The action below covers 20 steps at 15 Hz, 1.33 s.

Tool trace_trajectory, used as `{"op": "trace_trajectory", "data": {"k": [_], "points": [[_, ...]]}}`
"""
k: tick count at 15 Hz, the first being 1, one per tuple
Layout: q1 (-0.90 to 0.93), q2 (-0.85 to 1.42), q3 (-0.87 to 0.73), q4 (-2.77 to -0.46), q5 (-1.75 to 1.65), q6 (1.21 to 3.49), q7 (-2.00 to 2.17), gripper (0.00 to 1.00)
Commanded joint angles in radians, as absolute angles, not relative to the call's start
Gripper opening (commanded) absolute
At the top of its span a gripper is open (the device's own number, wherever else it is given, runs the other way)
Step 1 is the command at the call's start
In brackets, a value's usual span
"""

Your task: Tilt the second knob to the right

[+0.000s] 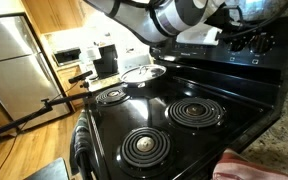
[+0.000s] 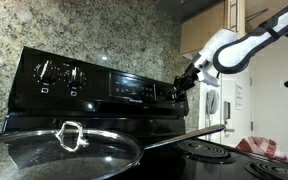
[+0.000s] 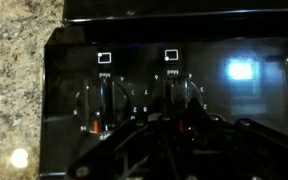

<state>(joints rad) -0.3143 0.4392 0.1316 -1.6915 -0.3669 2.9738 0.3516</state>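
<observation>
The black stove control panel fills the wrist view, dim and dark. Two knobs show on it, one at the left and one right of it, each under a small white burner mark. My gripper is a dark shape low in the frame, close below the right-hand knob; its jaws cannot be made out. In both exterior views the gripper is up against the panel's right pair of knobs. Another pair of knobs sits at the panel's far end.
A pan with a glass lid stands on the cooktop. Coil burners lie below the arm. A red cloth lies beside the stove. A granite wall rises behind the panel.
</observation>
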Motion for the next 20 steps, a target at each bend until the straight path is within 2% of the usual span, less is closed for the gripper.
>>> {"op": "trace_trajectory", "data": {"k": [1, 2, 3, 7, 20], "points": [[-0.430, 0.521, 0.341, -1.545, -0.164, 2.835, 0.209, 0.06], [-0.431, 0.522, 0.335, -1.528, -0.152, 2.808, 0.210, 0.06], [-0.338, 0.513, 0.231, -1.517, -0.020, 2.791, 0.124, 0.06], [-0.273, 0.515, 0.144, -1.477, 0.111, 2.693, 0.078, 0.06], [-0.299, 0.577, 0.120, -1.300, 0.491, 2.325, 0.034, 0.06]]}}
